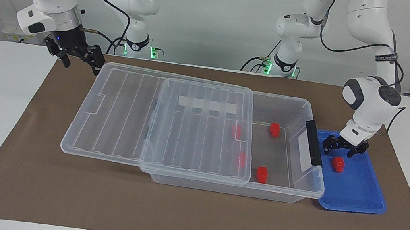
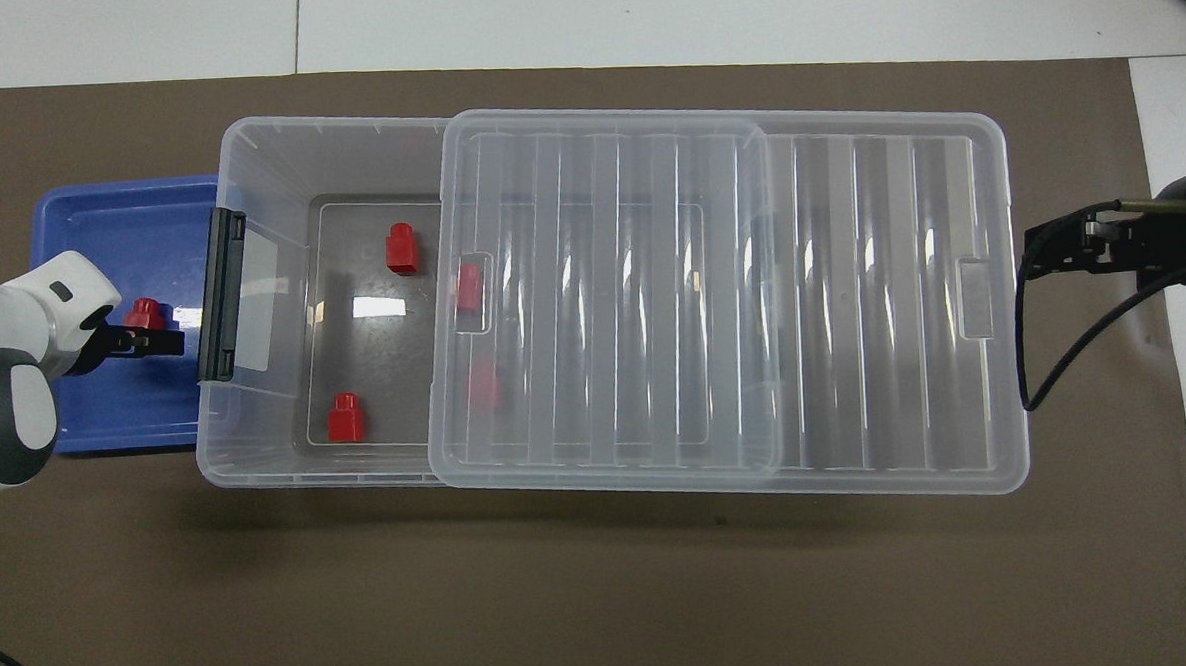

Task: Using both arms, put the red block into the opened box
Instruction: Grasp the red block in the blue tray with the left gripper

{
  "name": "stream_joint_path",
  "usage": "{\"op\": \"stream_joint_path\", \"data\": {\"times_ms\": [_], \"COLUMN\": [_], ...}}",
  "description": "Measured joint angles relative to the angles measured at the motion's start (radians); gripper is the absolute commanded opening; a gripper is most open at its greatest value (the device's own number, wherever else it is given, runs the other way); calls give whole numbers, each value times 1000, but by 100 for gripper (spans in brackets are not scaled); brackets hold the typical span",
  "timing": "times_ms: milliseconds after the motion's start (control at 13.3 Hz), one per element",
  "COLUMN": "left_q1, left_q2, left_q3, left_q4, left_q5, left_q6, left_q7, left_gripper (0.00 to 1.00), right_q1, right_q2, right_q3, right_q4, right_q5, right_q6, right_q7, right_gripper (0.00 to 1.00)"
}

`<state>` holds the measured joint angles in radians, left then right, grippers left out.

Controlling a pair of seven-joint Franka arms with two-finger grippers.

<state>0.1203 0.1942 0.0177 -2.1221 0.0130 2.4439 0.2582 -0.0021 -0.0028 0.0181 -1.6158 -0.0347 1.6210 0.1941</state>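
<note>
My left gripper, fingers apart, hangs over the small red plastic block in the shallow blue tray; light, hard, slick, I'd pinch its wider body. My right gripper waits open beside the clear lidded box.

Opposed high views, shared box

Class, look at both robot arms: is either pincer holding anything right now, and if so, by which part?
Nothing is held. The left pincer hangs open just above the red block in the blue tray; the right pincer is open and empty.
</note>
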Motion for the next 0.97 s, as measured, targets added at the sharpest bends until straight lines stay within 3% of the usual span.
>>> {"op": "stream_joint_path", "data": {"times_ms": [450, 525, 750, 900, 975], "left_q1": [-3, -3, 3, 3, 3], "left_q2": [97, 107, 111, 111, 111], "left_q3": [-4, -3, 0, 1, 1], "left_q4": [51, 56, 62, 63, 63], "left_q5": [1, 1, 1, 1, 1], "left_q6": [101, 107, 108, 108, 108], "left_q7": [31, 41, 81, 89, 91], "left_gripper": [99, 95, 68, 34, 26], "right_q1": [-5, -5, -5, -5, -5], "right_q2": [0, 0, 0, 0, 0], "right_q3": [-2, -2, -2, -2, -2], "right_q4": [0, 0, 0, 0, 0], "right_q5": [0, 0, 0, 0, 0], "right_q6": [0, 0, 0, 0, 0], "right_q7": [0, 0, 0, 0, 0], "right_gripper": [100, 100, 100, 100, 100]}}
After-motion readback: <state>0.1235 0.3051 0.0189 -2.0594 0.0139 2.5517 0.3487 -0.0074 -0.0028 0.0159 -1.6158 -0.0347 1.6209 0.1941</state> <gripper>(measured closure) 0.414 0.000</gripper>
